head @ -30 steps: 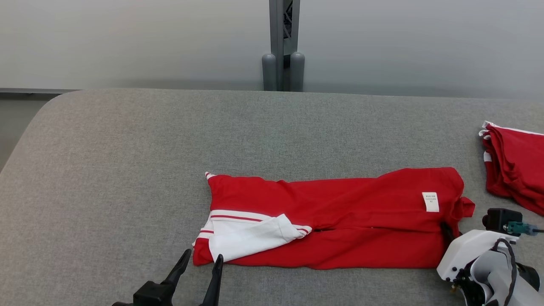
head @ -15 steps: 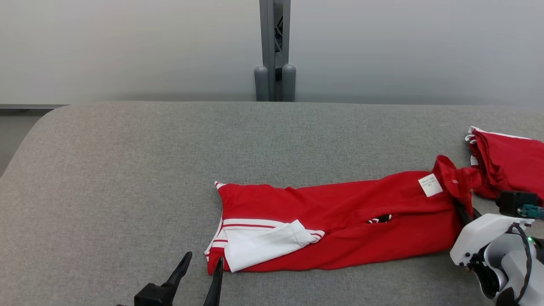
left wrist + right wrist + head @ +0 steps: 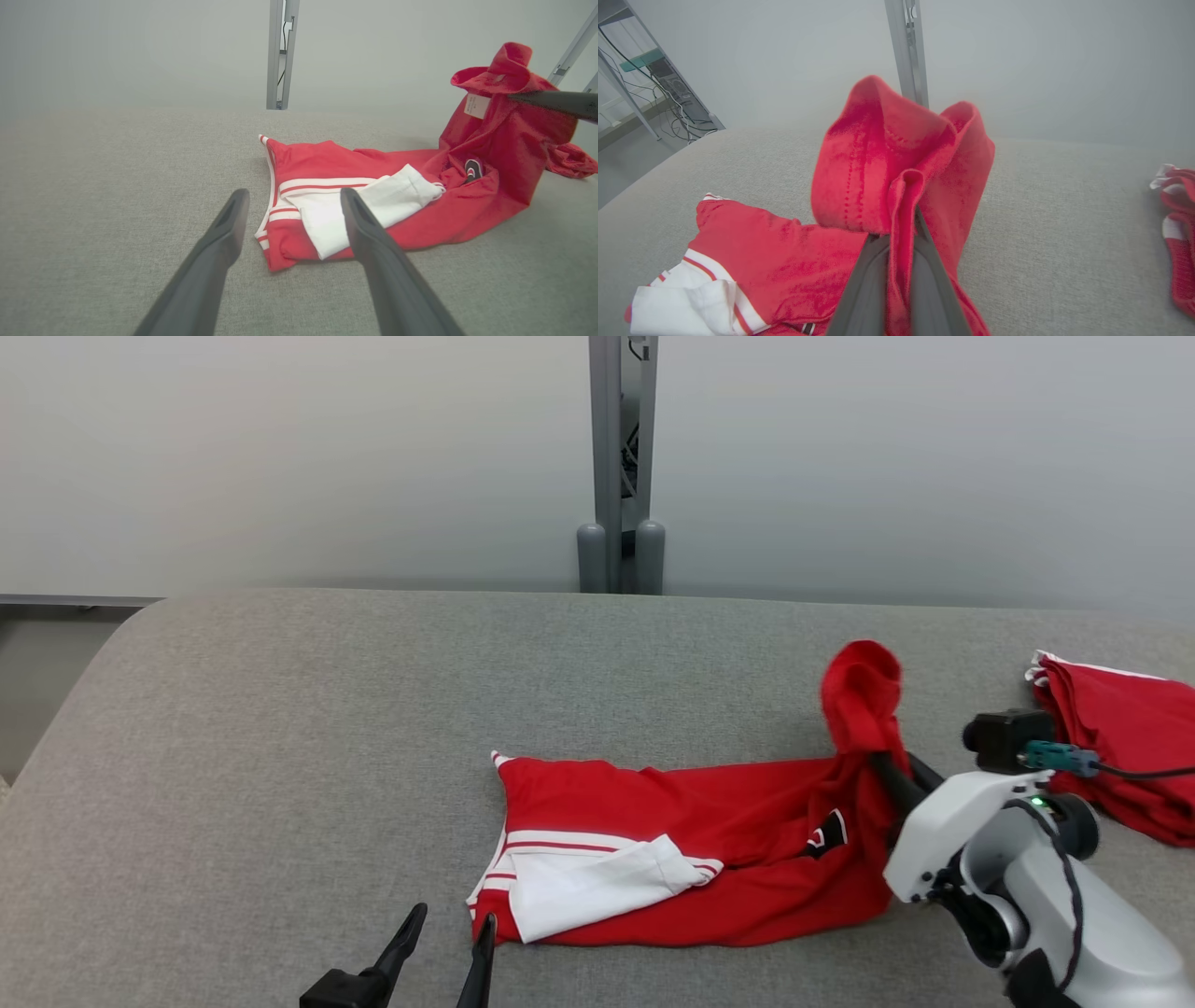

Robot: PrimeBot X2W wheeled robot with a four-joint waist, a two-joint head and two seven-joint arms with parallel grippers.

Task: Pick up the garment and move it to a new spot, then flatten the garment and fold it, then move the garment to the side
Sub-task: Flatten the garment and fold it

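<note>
A red garment (image 3: 691, 840) with white trim and a white folded sleeve lies lengthwise on the grey padded table (image 3: 373, 709). My right gripper (image 3: 882, 761) is shut on the garment's right end, which stands lifted off the table and bunched above the fingers (image 3: 878, 261). In the left wrist view the raised end of the garment (image 3: 504, 116) shows a white label. My left gripper (image 3: 443, 933) is open just in front of the garment's left end, its fingers (image 3: 224, 233) apart with nothing between them.
A second pile of red cloth (image 3: 1120, 747) lies at the table's right edge, behind my right wrist. A grey post (image 3: 621, 467) stands behind the table's far edge. Bare grey table stretches to the left and behind the garment.
My right gripper has lifted the garment's right end off the table and carried it leftward, so the cloth lies shorter. The camera has shifted. The left gripper stays open in place.
</note>
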